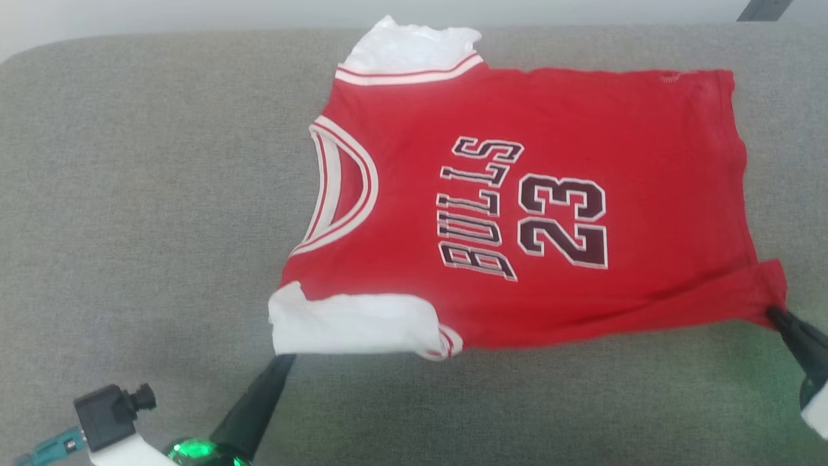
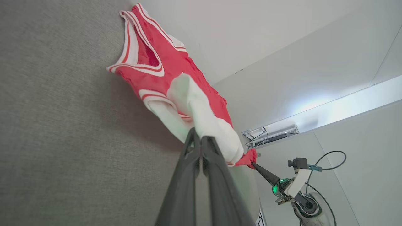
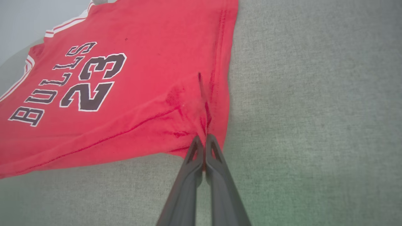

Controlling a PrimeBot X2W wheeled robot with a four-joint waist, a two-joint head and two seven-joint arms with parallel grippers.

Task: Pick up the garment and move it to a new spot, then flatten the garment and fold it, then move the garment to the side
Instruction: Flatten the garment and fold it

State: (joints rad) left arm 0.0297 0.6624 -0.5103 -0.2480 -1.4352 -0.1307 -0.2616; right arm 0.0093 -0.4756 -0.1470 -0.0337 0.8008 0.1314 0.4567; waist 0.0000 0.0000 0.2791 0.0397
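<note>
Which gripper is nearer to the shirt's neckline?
Left. The left gripper grips the white sleeve just beside the neckline; the right gripper grips the hem corner at the opposite end of the shirt.

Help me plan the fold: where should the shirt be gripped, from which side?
Probably the near white sleeve and near hem corner, from the robot's side: the shirt lies flat, neck leftward, so these ends span its near edge.
</note>
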